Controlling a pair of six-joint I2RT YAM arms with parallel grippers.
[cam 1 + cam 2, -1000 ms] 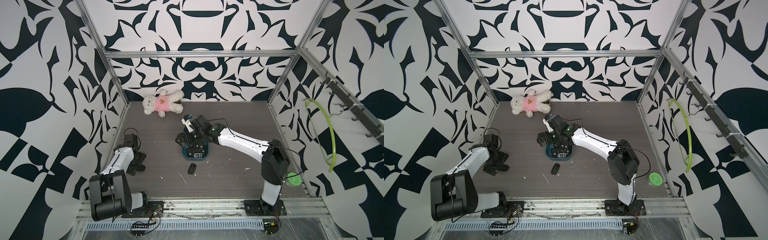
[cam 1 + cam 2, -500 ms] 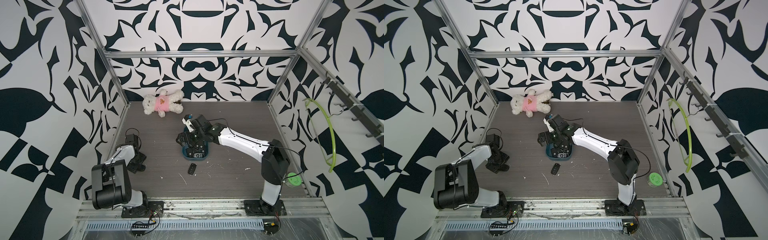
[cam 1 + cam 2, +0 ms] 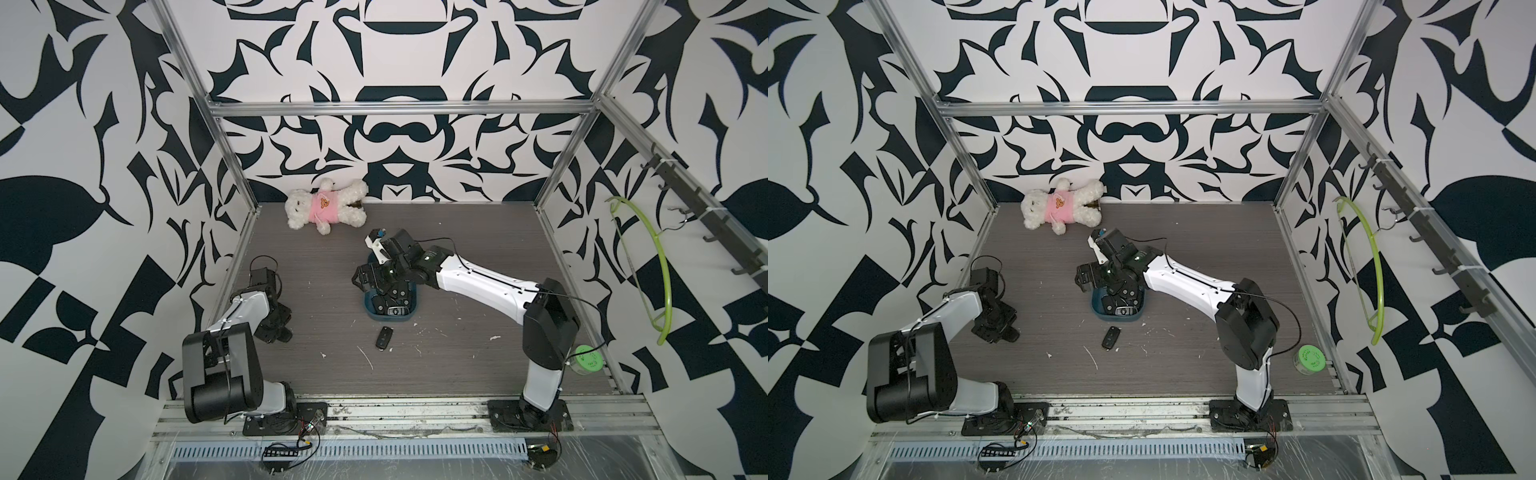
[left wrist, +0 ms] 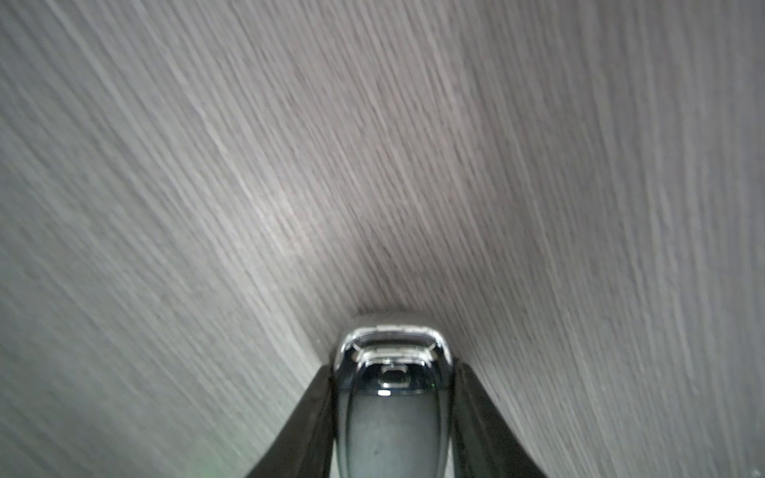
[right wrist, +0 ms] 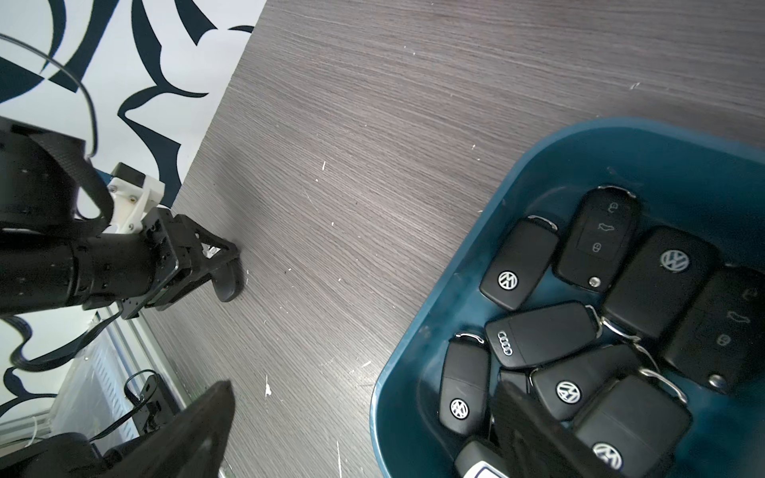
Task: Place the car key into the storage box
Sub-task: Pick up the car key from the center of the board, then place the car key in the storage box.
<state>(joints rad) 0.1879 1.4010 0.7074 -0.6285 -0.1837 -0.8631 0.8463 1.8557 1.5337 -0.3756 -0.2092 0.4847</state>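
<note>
grey woodgrain tabletop [image 3: 478, 365], teal storage box [image 3: 390, 319], black-and-white patterned walls [image 3: 399, 62], aluminium frame [image 3: 399, 109]

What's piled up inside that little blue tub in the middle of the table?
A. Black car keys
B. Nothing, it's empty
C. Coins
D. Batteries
A: the right wrist view looks straight into the storage box and shows a heap of black car keys, several with carmakers' badges.

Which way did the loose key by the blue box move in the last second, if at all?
No. The loose key lies at the same gap from the blue box, on its near side, as before.
</note>
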